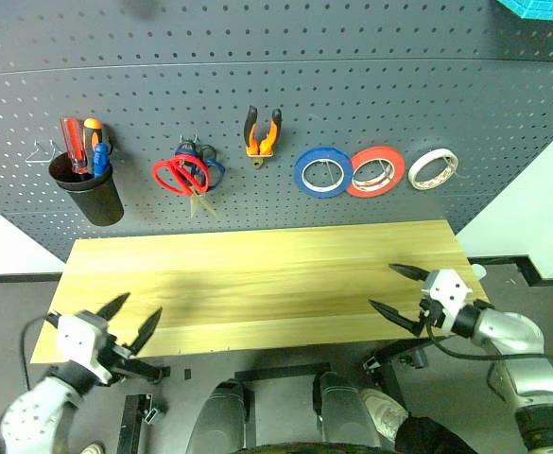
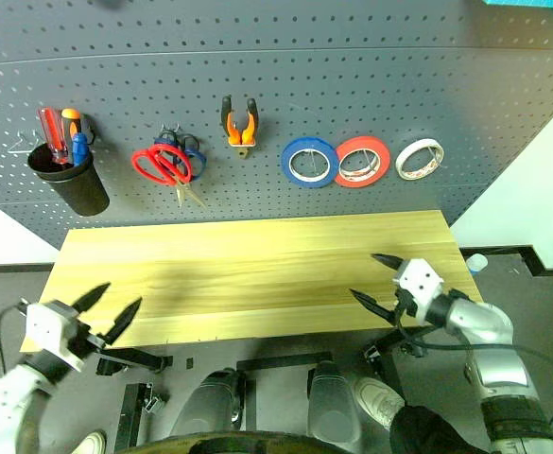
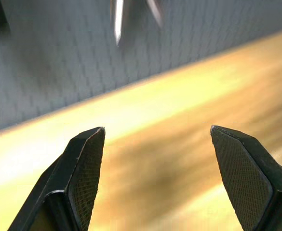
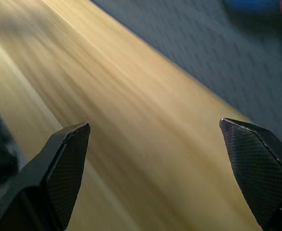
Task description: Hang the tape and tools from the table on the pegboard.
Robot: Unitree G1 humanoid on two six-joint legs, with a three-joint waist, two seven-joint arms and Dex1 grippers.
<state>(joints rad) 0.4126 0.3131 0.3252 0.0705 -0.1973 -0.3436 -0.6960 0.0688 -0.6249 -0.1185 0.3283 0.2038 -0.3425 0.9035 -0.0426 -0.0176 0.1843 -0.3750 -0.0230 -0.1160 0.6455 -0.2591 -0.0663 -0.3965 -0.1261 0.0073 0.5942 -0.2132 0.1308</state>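
The pegboard [image 1: 276, 85] carries the cream tape [image 1: 434, 169], the orange-and-black pliers [image 1: 262, 132] and the red-handled scissors [image 1: 181, 175]. The red-handled screwdriver [image 1: 71, 142] stands in a black cup [image 1: 89, 194] on the board. The wooden table [image 1: 257, 284] is bare. My left gripper [image 1: 141, 305] hangs open and empty at the table's front left corner. My right gripper [image 1: 381, 286] is open and empty over the table's front right part. In the wrist views, each gripper [image 3: 157, 129] [image 4: 154, 122] looks across the tabletop with nothing between its fingers.
Blue-handled scissors [image 1: 208, 163] hang behind the red ones. An orange-and-blue screwdriver [image 1: 95, 144] shares the cup. A blue roll [image 1: 323, 172] and a red-orange roll [image 1: 375, 172] hang left of the cream tape. Black frame parts lie on the floor below the table's front edge.
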